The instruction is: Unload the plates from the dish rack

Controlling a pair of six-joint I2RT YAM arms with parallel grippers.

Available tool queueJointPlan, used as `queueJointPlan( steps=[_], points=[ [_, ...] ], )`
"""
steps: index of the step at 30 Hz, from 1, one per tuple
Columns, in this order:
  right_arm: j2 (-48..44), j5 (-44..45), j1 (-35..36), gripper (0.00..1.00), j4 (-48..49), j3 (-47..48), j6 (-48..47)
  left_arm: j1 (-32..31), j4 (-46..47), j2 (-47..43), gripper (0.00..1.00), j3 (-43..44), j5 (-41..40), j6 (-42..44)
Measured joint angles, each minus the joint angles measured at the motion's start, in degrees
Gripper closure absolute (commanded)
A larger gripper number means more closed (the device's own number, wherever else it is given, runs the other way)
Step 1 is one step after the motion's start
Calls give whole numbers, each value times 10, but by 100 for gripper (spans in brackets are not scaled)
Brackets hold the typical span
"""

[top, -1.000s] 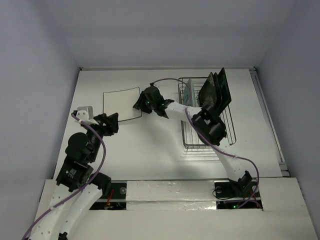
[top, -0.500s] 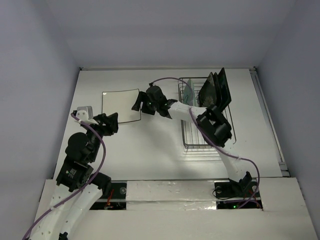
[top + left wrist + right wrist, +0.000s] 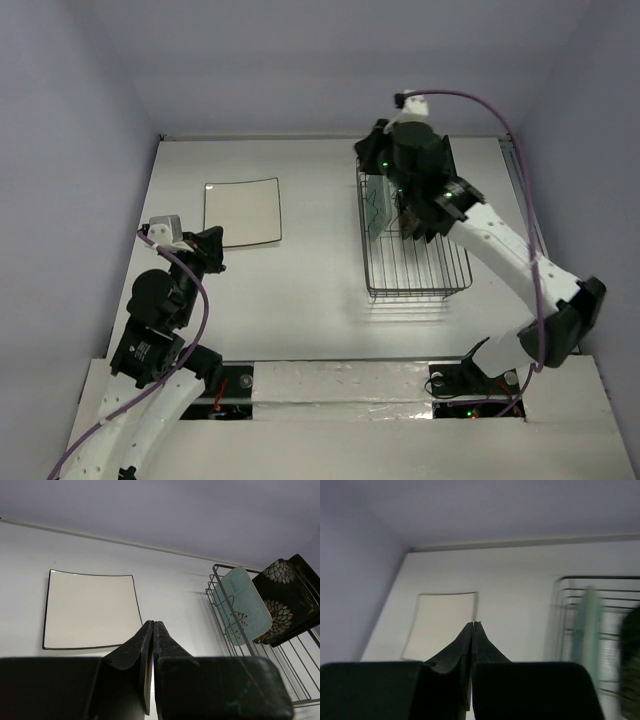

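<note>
1. Right gripper (image 3: 472, 624): fingers pressed together, holding nothing. Left gripper (image 3: 152, 624) is the same.
2. Pale teal plate (image 3: 590, 630) stands on edge in the dish rack (image 3: 420, 270), right of my right fingertips. White plate (image 3: 442, 622) lies flat to the left of them.
3. My judgement: spread the fingers first, then come down square onto the teal plate's top edge.

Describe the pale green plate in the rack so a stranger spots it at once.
Find the wire dish rack on the table's right half. Plates stand on edge at its far end; take the leftmost plate, on the side toward the flat white plate. It alone is pale blue-green; its neighbours are black with white flowers.
</note>
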Motion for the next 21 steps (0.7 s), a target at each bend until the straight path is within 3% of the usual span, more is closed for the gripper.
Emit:
queueJointPlan(
  steps=[3,7,8,12,21],
  points=[
    [-45,54,-54,100,-69,0,-37,0,0,-2,100,0,0,0],
    [-47,114,-105,61,-169,-3,-64,0,0,-9,93,0,0,0],
    [-45,120,-109,58,-186,-7,-70,0,0,-10,91,0,0,0],
    [-15,137,-122,56,-242,-13,-91,0,0,-10,83,0,0,0],
    [42,150,-152,58,-278,-13,-113,0,0,-11,82,0,0,0]
  ],
)
